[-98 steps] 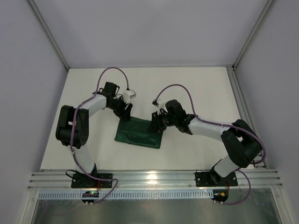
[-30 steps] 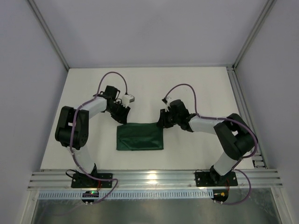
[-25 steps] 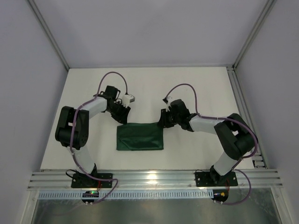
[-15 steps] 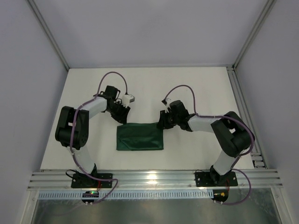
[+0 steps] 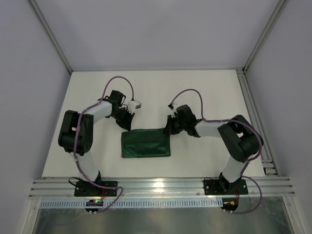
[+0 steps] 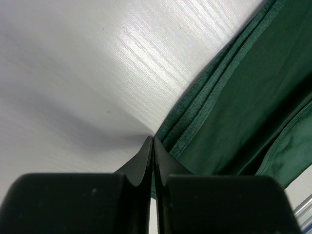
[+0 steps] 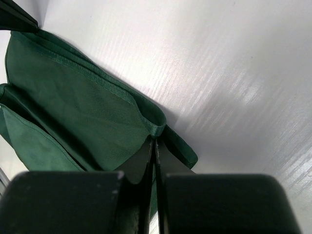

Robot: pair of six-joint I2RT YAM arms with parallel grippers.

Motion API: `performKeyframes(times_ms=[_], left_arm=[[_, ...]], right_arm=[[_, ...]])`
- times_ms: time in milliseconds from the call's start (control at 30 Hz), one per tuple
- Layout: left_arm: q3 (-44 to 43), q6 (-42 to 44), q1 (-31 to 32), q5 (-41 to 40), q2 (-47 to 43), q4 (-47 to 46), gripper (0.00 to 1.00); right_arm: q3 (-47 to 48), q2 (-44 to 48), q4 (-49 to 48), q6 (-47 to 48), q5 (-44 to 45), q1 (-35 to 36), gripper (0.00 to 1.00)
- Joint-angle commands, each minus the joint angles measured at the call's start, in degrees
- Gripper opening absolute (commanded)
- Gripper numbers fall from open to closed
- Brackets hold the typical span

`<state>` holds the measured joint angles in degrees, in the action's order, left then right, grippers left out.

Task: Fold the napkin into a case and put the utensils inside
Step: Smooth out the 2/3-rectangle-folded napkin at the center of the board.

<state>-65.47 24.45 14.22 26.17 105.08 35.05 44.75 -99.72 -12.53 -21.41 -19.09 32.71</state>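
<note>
The dark green napkin [image 5: 146, 144] lies on the white table as a flat folded oblong, with layered hems showing in the left wrist view [image 6: 243, 97] and the right wrist view [image 7: 73, 97]. My left gripper [image 5: 128, 126] sits at its far left corner, fingers pressed together right on the corner edge [image 6: 153, 138]. At the far right corner my right gripper [image 5: 168, 129] is shut, pinching a small loop of the hem [image 7: 156, 140]. I cannot make out a case with a flap. The utensils are out of view.
A silver rail [image 5: 161, 185] runs along the near edge with both arm bases bolted to it. Another rail [image 5: 248, 102] lines the table's right side. Grey enclosure walls stand left, right and behind. Purple cables [image 5: 119, 80] loop above each wrist.
Both grippers have closed on the napkin's far corners within the last half second. The arms have hardly shifted. The napkin, skewed a few seconds ago, now lies square.
</note>
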Motion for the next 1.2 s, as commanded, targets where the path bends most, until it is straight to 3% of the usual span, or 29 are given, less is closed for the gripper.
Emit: performKeyframes(times_ms=[0,267,333,367,400,667,800,967,1167], left_arm=[[0.1,1.0,-0.3,-0.2,0.3,3.4,0.00],[-0.3,0.0,-0.5,3.8,-5.3,4.2,0.00],[-0.9,-0.1,-0.5,5.4,-6.6,4.7,0.13],[-1.2,0.2,-0.5,6.2,-7.1,5.0,0.33],[-1.7,0.7,0.0,7.7,-7.6,5.3,0.38],[-4.7,1.1,12.3,7.6,-6.3,-1.2,0.54],[-6.4,-0.1,16.9,7.5,-2.7,-6.6,0.54],[-8.1,-0.3,17.7,13.6,0.5,-13.2,0.54],[-8.7,0.7,19.5,13.8,3.9,-15.5,0.56]], right_arm=[[-0.1,2.2,-2.3,-0.2,0.6,-0.5,0.04],[-2.4,6.2,-2.8,0.1,-0.5,-0.5,0.04],[-2.6,6.3,-3.3,0.6,-1.3,-0.5,0.04],[-2.4,6.0,-3.1,0.8,-2.5,-0.5,0.04],[-1.8,5.9,-2.5,1.5,-2.7,-0.5,0.04],[-3.2,6.6,-4.6,0.0,-3.6,-1.1,0.04],[-4.0,6.6,-6.1,0.7,-5.2,-1.1,0.04],[-5.1,6.7,-8.7,0.4,-6.4,-1.2,0.04],[-7.6,7.3,-12.9,0.4,-7.0,-1.2,0.04]])
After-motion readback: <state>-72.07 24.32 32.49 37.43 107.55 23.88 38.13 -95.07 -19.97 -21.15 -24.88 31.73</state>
